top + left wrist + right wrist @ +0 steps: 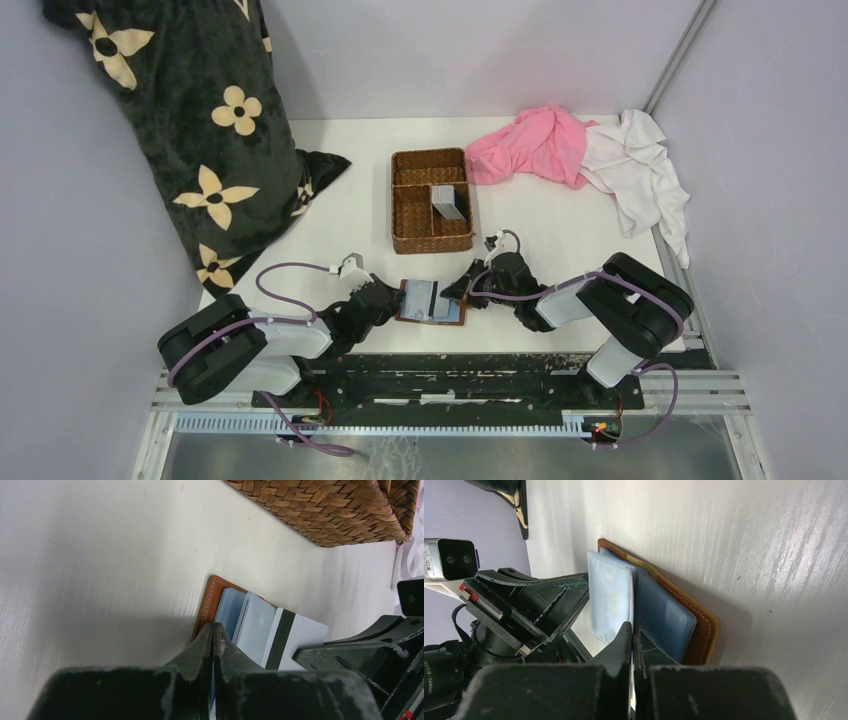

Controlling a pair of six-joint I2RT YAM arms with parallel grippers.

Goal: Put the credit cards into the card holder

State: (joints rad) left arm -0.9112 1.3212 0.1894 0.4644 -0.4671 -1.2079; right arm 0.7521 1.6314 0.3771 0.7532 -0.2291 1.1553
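Note:
The brown leather card holder [447, 312] lies open near the table's front edge, between my grippers. It also shows in the left wrist view [212, 592] and the right wrist view [704, 625], with bluish inner sleeves. My left gripper [393, 300] [213, 626] is shut on the holder's left side, with a thin bluish sleeve between the jaws. My right gripper [462, 291] [632, 625] is shut on a grey credit card [421, 296] with a dark stripe [302, 635]. The card [609, 600] lies partly over the sleeves. More cards [449, 201] stand in the basket.
The brown wicker basket [410, 235] [325, 510] stands just behind the card holder. A pink cloth [535, 140] and a white cloth [640, 165] lie at the back right. A dark floral cloth [190, 120] is heaped at the left.

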